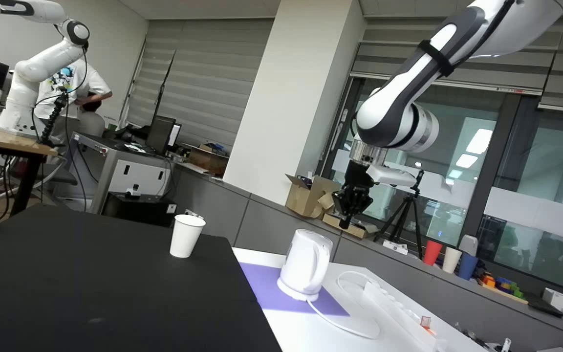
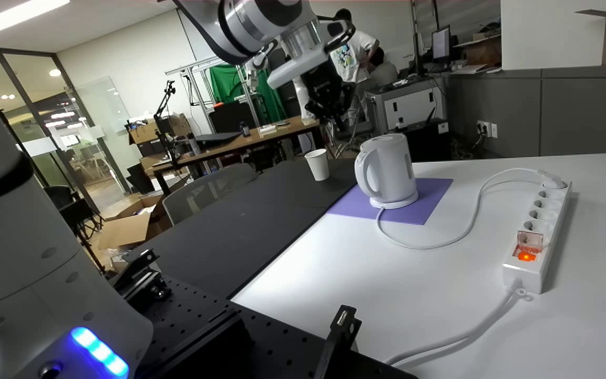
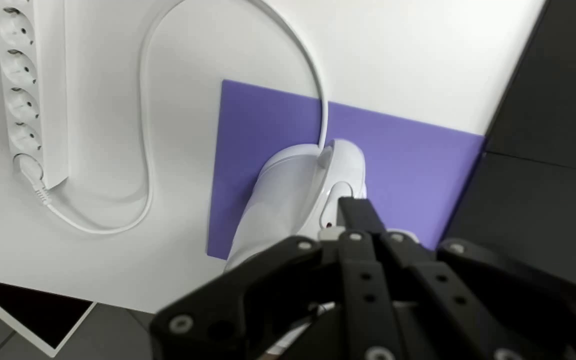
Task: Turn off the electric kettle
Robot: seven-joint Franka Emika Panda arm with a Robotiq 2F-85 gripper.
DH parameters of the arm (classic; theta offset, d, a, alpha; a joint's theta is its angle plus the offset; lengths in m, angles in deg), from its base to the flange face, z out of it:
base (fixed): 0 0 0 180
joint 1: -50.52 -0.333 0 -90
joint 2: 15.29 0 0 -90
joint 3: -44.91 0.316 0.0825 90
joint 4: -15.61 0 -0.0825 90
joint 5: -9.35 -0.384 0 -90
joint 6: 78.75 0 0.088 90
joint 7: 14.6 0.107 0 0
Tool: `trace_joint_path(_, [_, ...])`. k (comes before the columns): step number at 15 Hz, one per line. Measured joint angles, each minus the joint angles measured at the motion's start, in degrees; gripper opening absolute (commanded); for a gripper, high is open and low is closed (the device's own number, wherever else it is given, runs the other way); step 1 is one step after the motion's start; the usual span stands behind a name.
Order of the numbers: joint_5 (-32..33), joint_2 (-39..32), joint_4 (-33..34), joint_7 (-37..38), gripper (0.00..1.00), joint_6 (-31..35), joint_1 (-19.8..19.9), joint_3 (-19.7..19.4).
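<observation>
The white electric kettle stands upright on a purple mat; it shows in both exterior views [image 1: 303, 266] [image 2: 395, 168] and in the wrist view [image 3: 278, 197]. In the wrist view an oval panel [image 3: 335, 197] with a small dark red dot is on its handle top. My gripper is above the kettle and apart from it in both exterior views [image 1: 345, 222] [image 2: 339, 122]. In the wrist view my gripper [image 3: 360, 215] has its fingers together with nothing seen between them. The fingers hide part of the kettle's top and handle.
A white power strip [image 2: 542, 226] with a lit orange switch [image 2: 527, 256] lies on the white table [image 2: 366, 273]. The kettle's white cord [image 2: 474, 216] loops to it. A white paper cup [image 1: 186, 237] stands on the black table [image 1: 91, 283] beside the kettle.
</observation>
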Motion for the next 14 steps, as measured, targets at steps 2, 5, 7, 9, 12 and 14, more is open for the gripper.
trace_joint_path(2, [-1.10, -2.20, 0.19, -0.60, 0.00, 2.84, 0.23, -0.18])
trace_joint_path(5, [-2.47, -5.27, 0.88, -1.23, 0.00, 5.44, 0.46, -0.18])
trace_joint_path(7, [-3.28, -6.91, 1.57, -1.83, 0.00, 6.13, 0.48, -0.18])
trace_joint_path(9, [-4.05, -8.15, 2.16, -2.21, 0.00, 6.73, 0.55, -0.18])
trace_joint_path(12, [-4.96, -9.67, 3.07, -2.89, 0.00, 6.99, 0.83, -0.13])
trace_joint_path(14, [-5.63, -10.65, 3.69, -3.51, 0.00, 7.04, 1.11, -0.01])
